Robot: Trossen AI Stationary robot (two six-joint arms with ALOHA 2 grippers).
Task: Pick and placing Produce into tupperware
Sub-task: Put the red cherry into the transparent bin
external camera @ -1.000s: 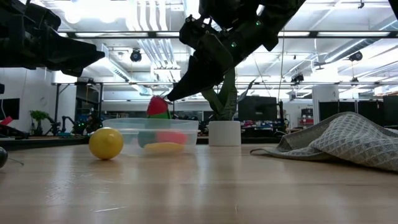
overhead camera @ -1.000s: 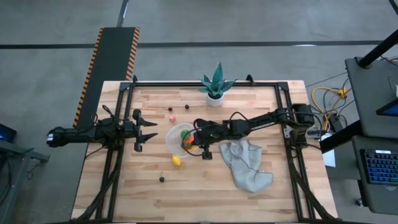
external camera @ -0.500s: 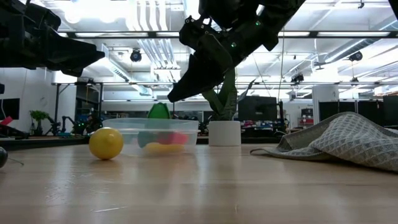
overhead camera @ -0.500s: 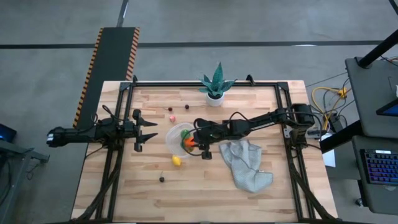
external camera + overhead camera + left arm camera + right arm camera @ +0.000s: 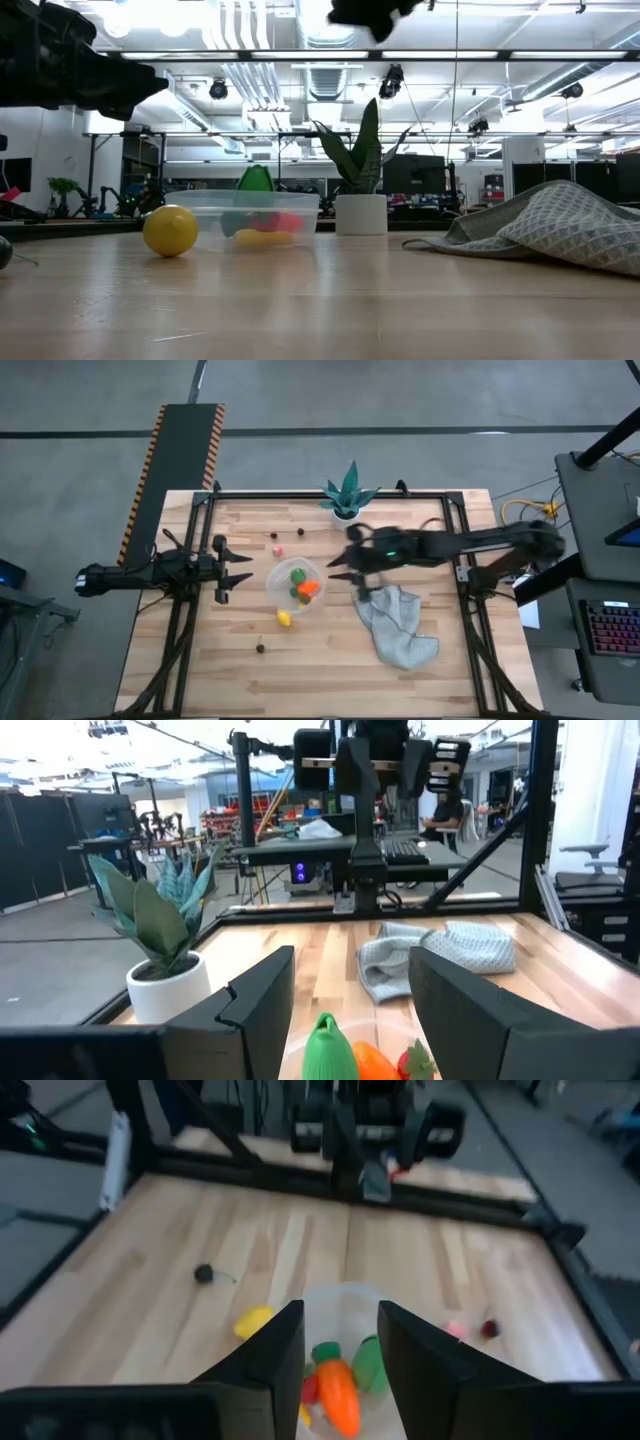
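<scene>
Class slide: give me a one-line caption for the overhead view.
Right pincer open beside the tupperware of produce; a lemon waits outside.

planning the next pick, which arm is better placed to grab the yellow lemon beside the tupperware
Probably the left. The left gripper hangs open beside the tupperware, on the same side as the lemon. The right gripper is on the far side, near the grey cloth.

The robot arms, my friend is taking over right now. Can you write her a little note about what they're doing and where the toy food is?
Right gripper: open, empty, raised beside the tupperware.
Left gripper: open, empty, waiting on the tupperware's other side.
Done: a carrot and green pieces lie in the tupperware.
Left: the yellow lemon just outside it, a dark piece nearer the table's front edge, and a dark, pink and red piece toward the plant.
</scene>
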